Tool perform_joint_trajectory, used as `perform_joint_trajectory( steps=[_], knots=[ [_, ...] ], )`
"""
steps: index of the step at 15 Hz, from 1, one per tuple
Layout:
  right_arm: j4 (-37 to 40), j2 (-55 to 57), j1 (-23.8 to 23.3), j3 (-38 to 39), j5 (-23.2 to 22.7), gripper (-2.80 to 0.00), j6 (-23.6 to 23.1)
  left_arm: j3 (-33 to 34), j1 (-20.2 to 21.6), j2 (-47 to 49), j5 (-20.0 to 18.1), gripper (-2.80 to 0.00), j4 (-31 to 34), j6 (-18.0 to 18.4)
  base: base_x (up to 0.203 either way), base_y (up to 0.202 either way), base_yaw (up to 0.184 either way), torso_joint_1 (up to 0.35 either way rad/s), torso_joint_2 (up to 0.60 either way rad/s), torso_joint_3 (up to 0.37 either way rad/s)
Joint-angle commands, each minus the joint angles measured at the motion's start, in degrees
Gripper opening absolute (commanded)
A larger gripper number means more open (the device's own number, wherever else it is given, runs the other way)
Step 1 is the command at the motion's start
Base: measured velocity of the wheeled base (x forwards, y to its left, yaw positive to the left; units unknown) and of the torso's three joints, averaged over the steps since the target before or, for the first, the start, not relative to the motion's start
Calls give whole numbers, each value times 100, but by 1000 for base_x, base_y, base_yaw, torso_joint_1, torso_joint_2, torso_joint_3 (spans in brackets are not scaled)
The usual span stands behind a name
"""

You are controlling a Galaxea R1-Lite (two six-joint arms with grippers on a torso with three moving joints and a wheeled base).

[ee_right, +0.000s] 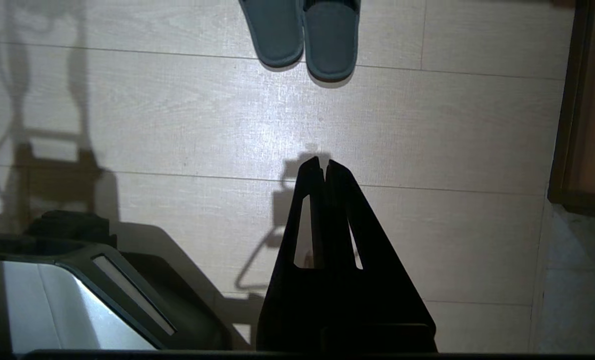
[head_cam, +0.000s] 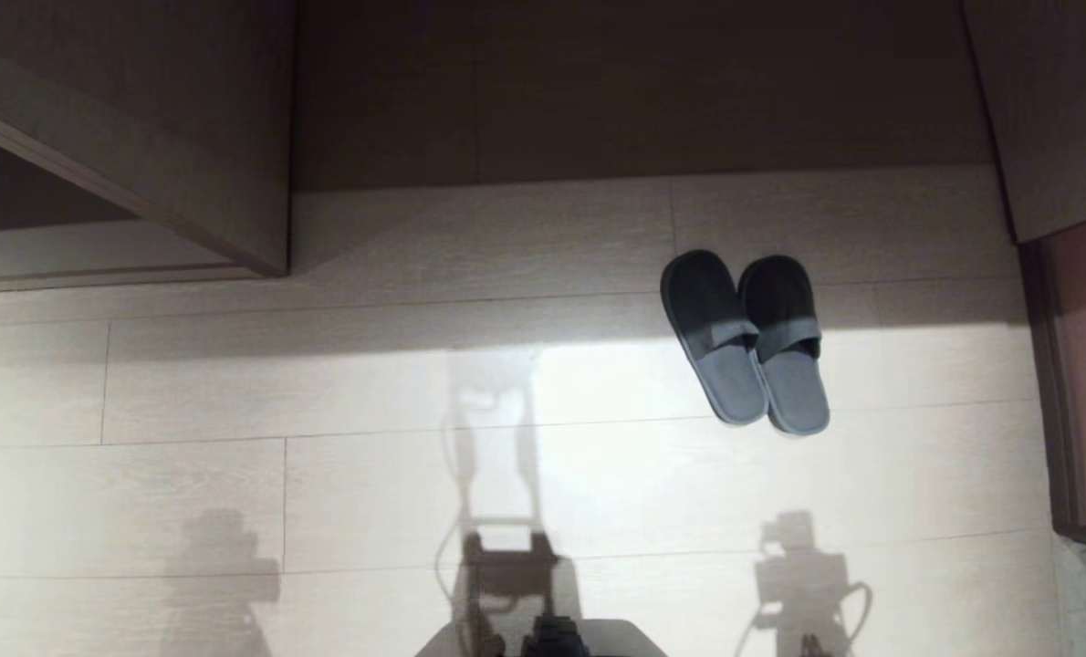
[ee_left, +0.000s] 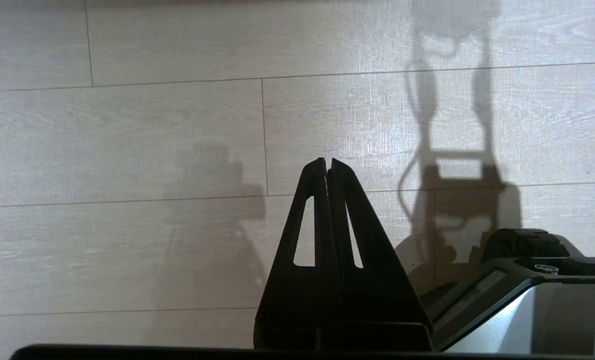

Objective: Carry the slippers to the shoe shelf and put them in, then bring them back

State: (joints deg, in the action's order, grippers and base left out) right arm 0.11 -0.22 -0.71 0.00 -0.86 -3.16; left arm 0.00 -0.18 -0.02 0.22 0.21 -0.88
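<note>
while both arms hang parked, the slippers (head_cam: 746,339) lie side by side on the floor (head_cam: 324,383), ahead and to the robot's right, long axes running roughly fore-and-aft. right gripper (ee_right: 323,162) is judged nearer; it and left gripper (ee_left: 327,161) are pressed together, empty.

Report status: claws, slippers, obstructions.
Left claw shut, empty, over bare floor. Right claw shut, empty, short of the slippers. Slippers side by side on floor, untouched. Nothing between.

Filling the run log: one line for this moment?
slippers: paired on floor | left end effector: shut, empty | right end effector: shut, empty, short of slippers
</note>
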Motion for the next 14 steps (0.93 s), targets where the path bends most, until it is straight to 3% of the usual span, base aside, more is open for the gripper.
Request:
perform_joint_trajectory(
  steps=[1, 14],
  knots=[
    [-2, 4, 0, 9, -1, -280, -1, 9, 1, 2, 4, -280, -3, -9, 0, 0, 0, -2, 0, 201],
    [-2, 4, 0, 9, -1, -280, -1, 9, 1, 2, 4, -280, -3, -7, 0, 0, 0, 3, 4, 202]
  ],
)
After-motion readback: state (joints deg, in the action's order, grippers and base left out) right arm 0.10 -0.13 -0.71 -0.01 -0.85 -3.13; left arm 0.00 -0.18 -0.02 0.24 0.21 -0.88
